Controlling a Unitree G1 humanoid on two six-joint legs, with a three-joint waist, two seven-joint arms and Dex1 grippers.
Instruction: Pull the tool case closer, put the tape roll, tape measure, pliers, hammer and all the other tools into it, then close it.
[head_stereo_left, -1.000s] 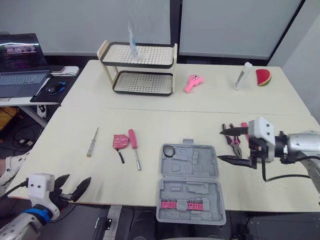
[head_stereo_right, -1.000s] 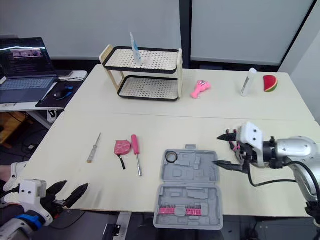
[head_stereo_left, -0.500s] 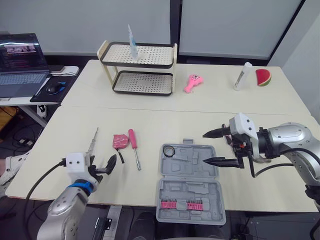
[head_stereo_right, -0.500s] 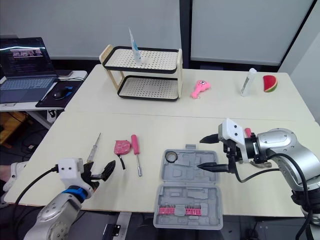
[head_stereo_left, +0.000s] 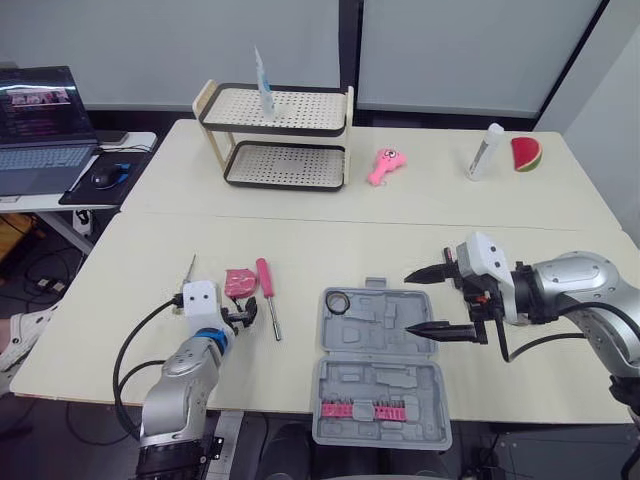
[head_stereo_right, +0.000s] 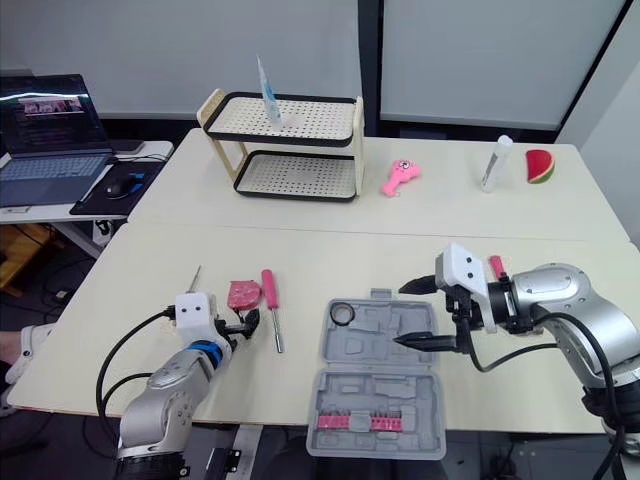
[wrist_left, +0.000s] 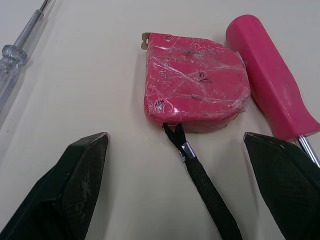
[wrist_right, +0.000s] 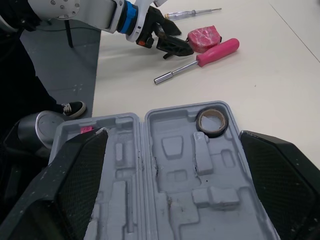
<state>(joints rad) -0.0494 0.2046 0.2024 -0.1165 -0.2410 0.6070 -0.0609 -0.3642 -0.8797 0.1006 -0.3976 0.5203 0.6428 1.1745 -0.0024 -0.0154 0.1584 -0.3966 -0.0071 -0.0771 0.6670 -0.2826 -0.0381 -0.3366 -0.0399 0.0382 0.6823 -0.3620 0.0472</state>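
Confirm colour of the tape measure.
Pink tape measure, black strap; best in the left wrist view.

Your left arm (head_stereo_left: 176, 385) and right arm (head_stereo_left: 590, 280) are silver-grey tubes, each ending in a white boxy wrist block (head_stereo_left: 482, 256) and two black, pointed jaws. A blue band (head_stereo_left: 210, 335) rings the left wrist; black cables (head_stereo_left: 120, 352) loop from both.
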